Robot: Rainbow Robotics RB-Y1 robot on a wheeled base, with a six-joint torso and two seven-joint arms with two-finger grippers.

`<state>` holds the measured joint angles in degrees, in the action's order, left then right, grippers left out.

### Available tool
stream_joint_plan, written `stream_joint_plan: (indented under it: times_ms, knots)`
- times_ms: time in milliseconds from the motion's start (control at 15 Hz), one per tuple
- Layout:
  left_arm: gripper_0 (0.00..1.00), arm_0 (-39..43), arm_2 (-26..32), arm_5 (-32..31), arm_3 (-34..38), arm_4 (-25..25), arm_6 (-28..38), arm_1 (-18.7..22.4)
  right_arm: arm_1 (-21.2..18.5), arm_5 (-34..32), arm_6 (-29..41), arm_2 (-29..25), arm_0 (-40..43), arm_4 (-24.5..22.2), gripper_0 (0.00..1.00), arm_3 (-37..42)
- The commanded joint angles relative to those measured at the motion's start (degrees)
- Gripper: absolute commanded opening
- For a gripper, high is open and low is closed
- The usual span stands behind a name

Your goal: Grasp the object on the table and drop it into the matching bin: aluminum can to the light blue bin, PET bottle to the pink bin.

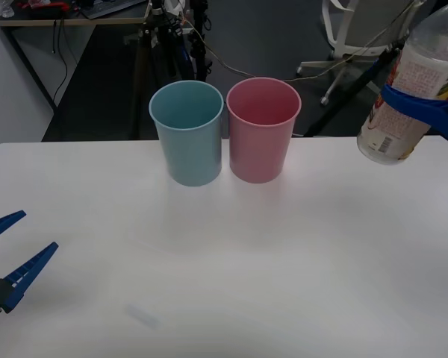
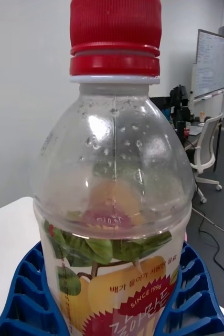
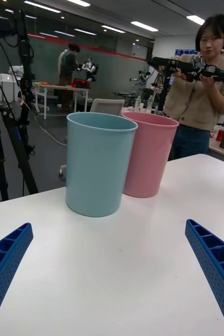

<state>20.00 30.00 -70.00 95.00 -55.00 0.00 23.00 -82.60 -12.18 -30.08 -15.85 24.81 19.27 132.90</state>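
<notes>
My right gripper holds the PET bottle in the air above the table's far right edge, tilted, well to the right of the bins. Up close, the bottle shows its red cap and fruit label, with the blue fingers clamped around its body. The pink bin and the light blue bin stand side by side at the back of the white table, the pink one on the right. My left gripper is held open well above the table at the front left, facing the bins.
Behind the table are tripod legs, cables and an office chair on a dark floor. A person stands beyond the far edge holding a black device, touching none of the task's things.
</notes>
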Motion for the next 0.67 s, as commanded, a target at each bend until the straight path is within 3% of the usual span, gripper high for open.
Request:
stream_joint_plan:
  times_ms: [67,200,400,667]
  knots:
    - [1.00,0.0,0.0,0.0,0.0,0.0,0.0,0.0,-2.2,3.6,-0.2,1.5,-4.9,4.5,0.00,-0.3]
    - [1.00,0.0,0.0,0.0,0.0,0.0,0.0,0.0,-3.4,5.6,-0.3,5.9,-11.4,6.7,0.00,-1.1]
    - [1.00,0.0,0.0,0.0,0.0,0.0,0.0,0.0,-2.2,8.5,-0.8,22.5,-30.2,6.7,0.00,-5.1]
    - [1.00,0.0,0.0,0.0,0.0,0.0,0.0,0.0,2.7,11.2,-1.6,43.2,-53.1,5.3,0.00,-13.8]
